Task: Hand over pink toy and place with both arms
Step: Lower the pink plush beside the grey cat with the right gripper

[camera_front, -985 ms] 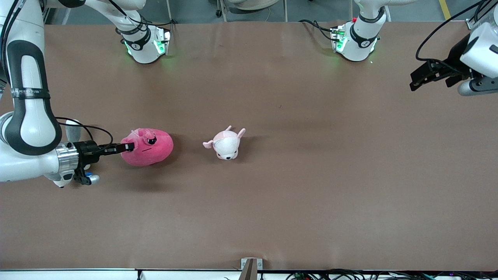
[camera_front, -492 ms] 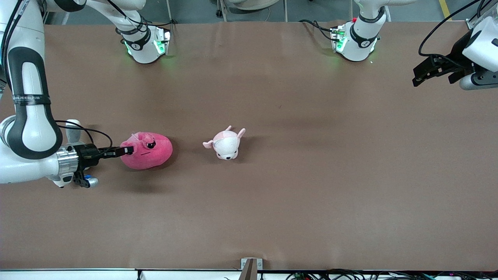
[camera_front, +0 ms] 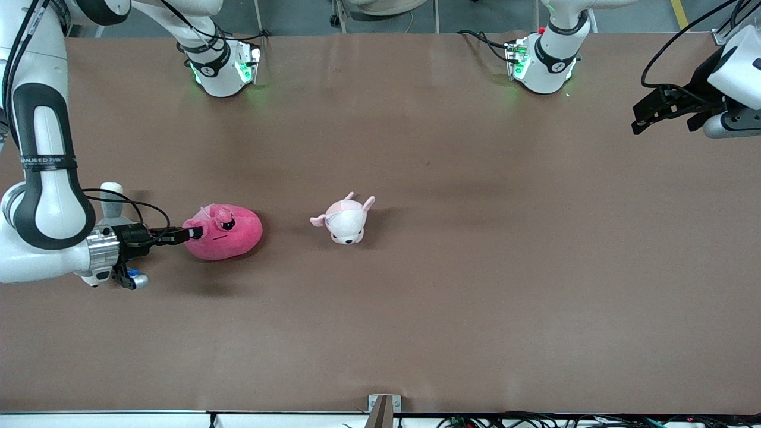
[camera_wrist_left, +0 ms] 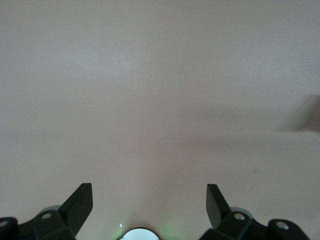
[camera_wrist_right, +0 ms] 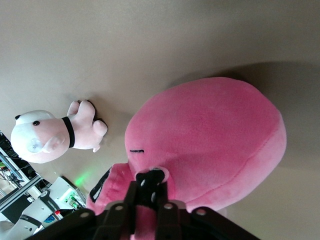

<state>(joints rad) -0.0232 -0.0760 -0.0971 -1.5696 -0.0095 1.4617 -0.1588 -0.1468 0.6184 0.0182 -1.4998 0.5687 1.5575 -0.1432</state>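
Right gripper (camera_front: 191,232): in the front view you see it clamped on the pink toy (camera_front: 229,233) at the edge of the toy that faces the right arm's end of the table. The toy rests on the brown table (camera_front: 475,267). A small pale plush animal (camera_front: 345,220) lies beside it, apart, toward the left arm's end. Bare tabletop runs from both toys to the table edge nearest the front camera. The left gripper (camera_front: 641,117) hangs over the left arm's end of the table, well apart from both toys.

Left wrist view: the left gripper's (camera_wrist_left: 150,200) fingers (camera_wrist_left: 80,202) stand wide apart, holding nothing, over bare table (camera_wrist_left: 160,90).

Right wrist view: the right gripper (camera_wrist_right: 150,192) pinches a fold of the pink toy (camera_wrist_right: 215,145), fingers nearly together. The pale plush animal (camera_wrist_right: 55,132) lies near, not touching.
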